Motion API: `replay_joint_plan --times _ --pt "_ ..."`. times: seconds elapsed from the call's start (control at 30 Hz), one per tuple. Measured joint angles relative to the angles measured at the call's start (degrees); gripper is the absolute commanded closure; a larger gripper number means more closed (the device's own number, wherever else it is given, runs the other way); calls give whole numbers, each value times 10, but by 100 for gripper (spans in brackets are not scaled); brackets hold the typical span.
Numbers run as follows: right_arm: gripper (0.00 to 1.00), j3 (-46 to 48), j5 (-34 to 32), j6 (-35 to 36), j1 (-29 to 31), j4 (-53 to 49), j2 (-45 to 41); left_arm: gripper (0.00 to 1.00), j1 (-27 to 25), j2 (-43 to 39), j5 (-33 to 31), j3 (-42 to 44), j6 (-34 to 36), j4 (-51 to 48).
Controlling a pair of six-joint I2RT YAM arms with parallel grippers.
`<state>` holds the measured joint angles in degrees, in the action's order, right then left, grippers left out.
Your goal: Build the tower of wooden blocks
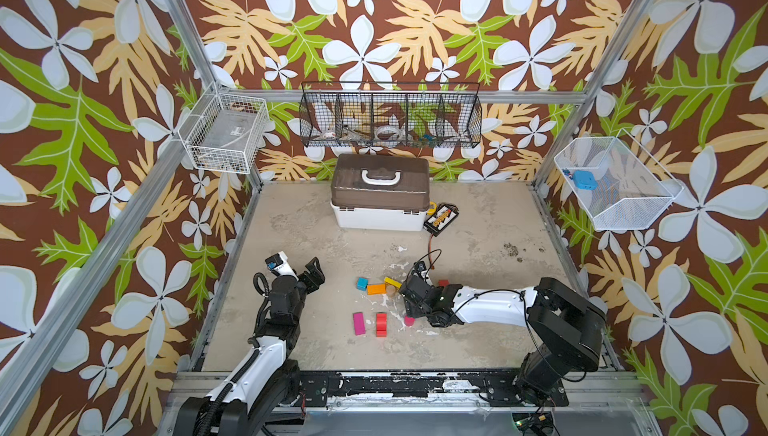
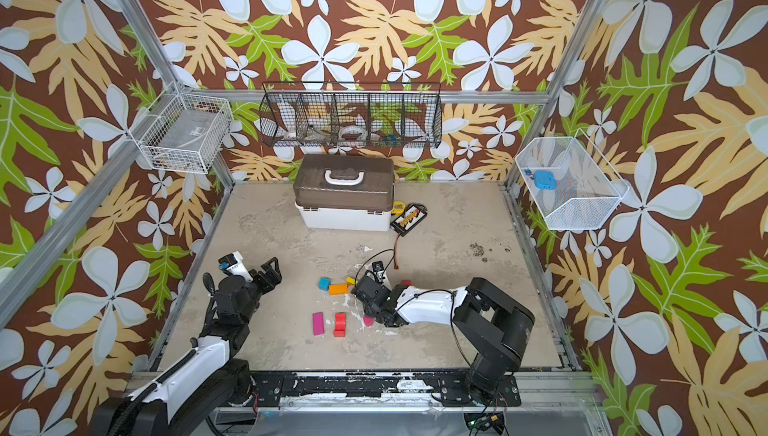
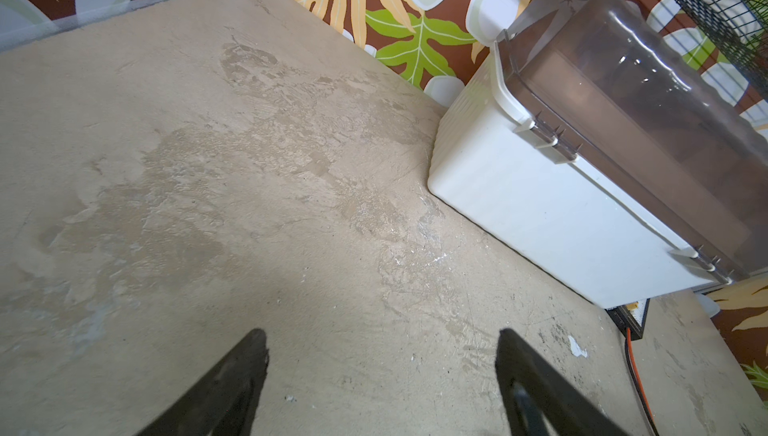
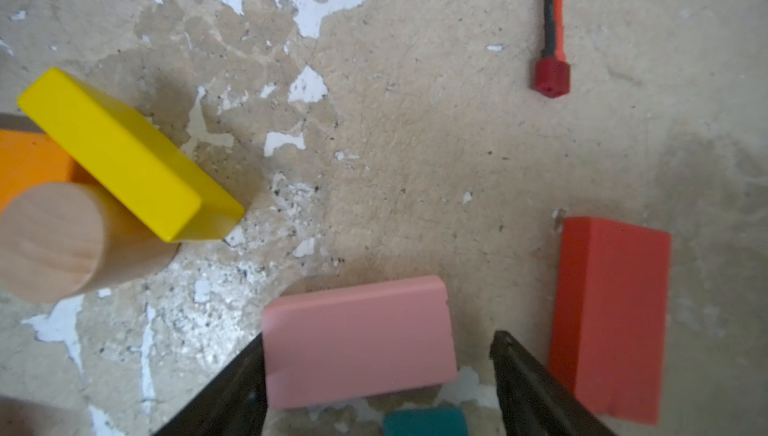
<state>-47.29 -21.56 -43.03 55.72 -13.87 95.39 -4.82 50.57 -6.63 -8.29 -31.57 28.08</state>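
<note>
Left claw [image 3: 381, 332]: is held well open over bare bench [image 3: 208, 205], in front of the white box [image 1: 380, 213] and toward its left; nothing is gripped.
Right claw [image 4: 378, 335]: is lowered in front of the white box, with its jaws set apart around the pink block [image 4: 357, 342]. One finger is seen at the block's edge and the other stands clear of it, so the block is not clamped.
Wood blocks [image 1: 376, 289]: are scattered loose on the bench in front of the white box; no stacking is yet done.
Teal cube [image 1: 362, 283], orange bar [image 2: 338, 288], yellow bar [image 4: 120, 155], tan cylinder [image 4: 54, 242]: are clustered together as the blocks nearest the white box. The yellow bar is set at an angle, resting on the bench beside the orange bar and the cylinder.
Magenta bar [image 1: 359, 323], red block [image 1: 381, 324]: are laid side by side, farther from the white box than the cluster.
Red bar [image 4: 611, 317]: is laid flat in front of the white box toward its right, just outside the right claw.
Black and yellow pack [image 1: 441, 218]: is set just beside the white box's right end.
</note>
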Motion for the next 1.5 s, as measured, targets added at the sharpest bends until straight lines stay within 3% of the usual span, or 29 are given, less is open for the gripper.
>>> replay_joint_plan --times 0.23,0.43,0.67,0.8,0.9,1.23,1.5 --pt "18 19 -23 -9 -1 -23 -20 13 0 -1 0 0 0 0" --pt "23 23 -49 -22 -3 -43 -25 13 0 -3 0 0 0 0" --pt "41 37 -61 -31 -6 -55 -49 13 0 -3 0 0 0 0" --pt "41 41 -63 -33 -9 -57 -61 13 0 -3 0 0 0 0" --pt "39 41 -52 -32 -9 -50 -65 13 0 -3 0 1 0 0" --pt "4 -23 -61 -31 -10 -50 -11 13 0 -6 0 1 0 0" --pt "2 -25 -91 -35 -44 -67 5 13 0 -7 0 1 0 0"
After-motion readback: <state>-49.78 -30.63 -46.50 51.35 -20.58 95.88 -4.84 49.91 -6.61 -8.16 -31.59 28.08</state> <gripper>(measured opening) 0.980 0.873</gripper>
